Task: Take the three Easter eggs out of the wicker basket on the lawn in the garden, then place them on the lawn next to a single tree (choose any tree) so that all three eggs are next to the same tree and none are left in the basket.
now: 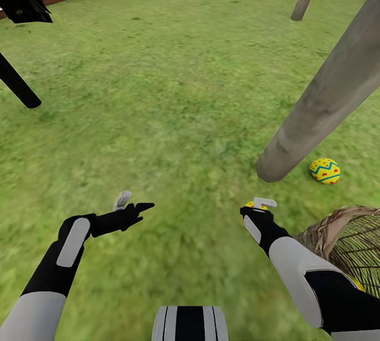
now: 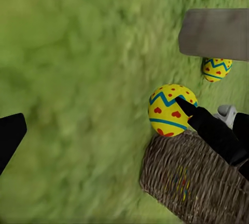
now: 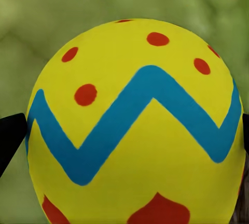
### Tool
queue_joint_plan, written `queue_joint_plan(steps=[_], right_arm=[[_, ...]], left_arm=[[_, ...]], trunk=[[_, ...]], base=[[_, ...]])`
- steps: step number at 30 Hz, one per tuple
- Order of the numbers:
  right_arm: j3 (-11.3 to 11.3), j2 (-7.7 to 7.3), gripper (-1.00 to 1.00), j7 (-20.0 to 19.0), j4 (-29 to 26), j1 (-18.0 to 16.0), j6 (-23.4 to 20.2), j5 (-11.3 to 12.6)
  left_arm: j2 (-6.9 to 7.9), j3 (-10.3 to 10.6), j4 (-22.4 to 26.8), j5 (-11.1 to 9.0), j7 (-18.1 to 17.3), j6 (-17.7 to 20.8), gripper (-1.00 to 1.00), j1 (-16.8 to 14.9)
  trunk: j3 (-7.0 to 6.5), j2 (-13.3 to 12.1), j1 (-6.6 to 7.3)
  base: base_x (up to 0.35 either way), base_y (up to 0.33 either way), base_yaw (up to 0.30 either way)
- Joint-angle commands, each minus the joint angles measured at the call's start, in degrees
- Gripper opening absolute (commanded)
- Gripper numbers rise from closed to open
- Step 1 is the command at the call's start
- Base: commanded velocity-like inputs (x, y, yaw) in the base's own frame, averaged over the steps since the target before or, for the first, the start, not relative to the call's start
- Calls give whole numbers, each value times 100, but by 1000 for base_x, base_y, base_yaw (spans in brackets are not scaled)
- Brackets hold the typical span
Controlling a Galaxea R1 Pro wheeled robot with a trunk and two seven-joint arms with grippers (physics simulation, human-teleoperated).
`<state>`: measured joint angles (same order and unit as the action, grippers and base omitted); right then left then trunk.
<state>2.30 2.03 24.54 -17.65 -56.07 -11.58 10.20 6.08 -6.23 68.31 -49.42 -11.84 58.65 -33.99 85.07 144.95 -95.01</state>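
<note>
While your right gripper pinches one egg over the grass just beside the basket, your left gripper hangs spread and empty. A second egg lies near the tree trunk; a third shows faintly through the basket's weave

1. The lawn is spreading wide and green, carrying everything here.
2. A pale tree trunk is standing on the grass at the right.
3. One Easter egg is lying on the grass just beside that trunk's base.
4. The wicker basket is sitting on the grass near the trunk.
5. A thin black trunk is rising from the grass at the far left.
</note>
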Motion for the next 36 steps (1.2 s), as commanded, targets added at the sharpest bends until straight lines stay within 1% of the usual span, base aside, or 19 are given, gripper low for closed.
queue_joint_plan(steps=[1,4,9,10,27,32,33,34,35,36], right_arm=[[25,-1,-100,25,-13,0,-31,43],[25,-1,-100,25,-16,0,-29,43],[25,-1,-100,25,-23,0,-29,43],[25,-1,100,25,-26,0,-29,43],[25,-4,100,16,-51,3,-17,41],[25,3,100,-25,-129,45,265,30],[26,0,100,-30,-254,62,310,28],[32,-10,100,-32,-509,83,335,27],[35,-30,100,-36,-1039,206,312,35],[36,-46,100,-45,-1440,378,226,38]], left_arm=[[-1,-10,1,56,-59,23,100,-3],[-2,-9,4,55,-42,28,100,-3],[-2,-9,1,55,-58,32,100,-3],[-2,-9,1,55,-58,29,100,-3],[-10,-9,49,55,-67,28,100,1],[-10,-9,40,55,-38,8,100,20],[-10,-9,29,61,-33,-1,100,28],[-10,-9,21,61,-32,-10,100,57],[-10,-14,14,62,-30,-69,100,128],[-10,-15,0,59,-30,-157,100,165]], trunk=[[26,3,-2],[92,7,-9],[92,7,-9],[92,7,-9],[92,7,-9],[92,7,-9],[92,7,-9],[92,7,-9],[92,7,-9],[92,7,-9]], base=[[0,0,0],[0,0,0],[0,0,0],[0,0,0],[0,0,0],[0,0,0],[0,0,0],[0,0,0],[0,0,0],[0,0,0]])
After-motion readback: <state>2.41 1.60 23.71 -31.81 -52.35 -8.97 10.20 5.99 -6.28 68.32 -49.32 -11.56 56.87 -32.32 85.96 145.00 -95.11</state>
